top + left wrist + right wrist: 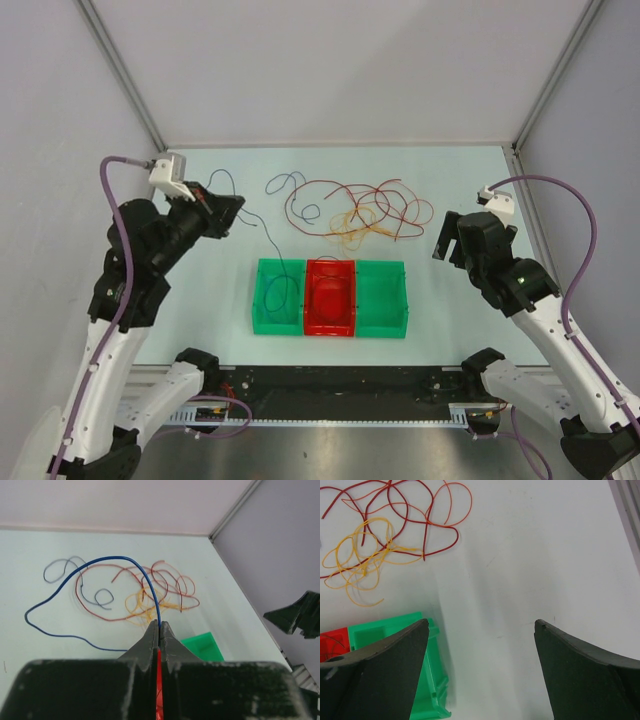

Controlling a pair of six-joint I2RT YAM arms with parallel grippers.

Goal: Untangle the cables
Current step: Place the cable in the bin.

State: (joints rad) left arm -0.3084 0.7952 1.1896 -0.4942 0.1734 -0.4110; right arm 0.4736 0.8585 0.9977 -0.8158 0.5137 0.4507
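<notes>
My left gripper [232, 212] is shut on a thin blue cable [268, 240] and holds it raised at the left of the table; the cable trails down into the left green bin [262, 300]. In the left wrist view the blue cable [120, 557] arcs up from the closed gripper [159, 626]. A tangle of red cables [350, 198] and yellow-orange cable [356, 230] lies at mid-table, with a second, paler blue cable [288, 180] at its left. My right gripper [440, 238] is open and empty, right of the tangle; its view shows the red cables [410, 510] and yellow cable [360, 562].
Three joined bins stand in front of the tangle: the left green one, a red one [331, 322] and a right green one [381, 325]. The right green bin [385, 627] is just beside my right gripper's left finger. The enclosure walls border the table.
</notes>
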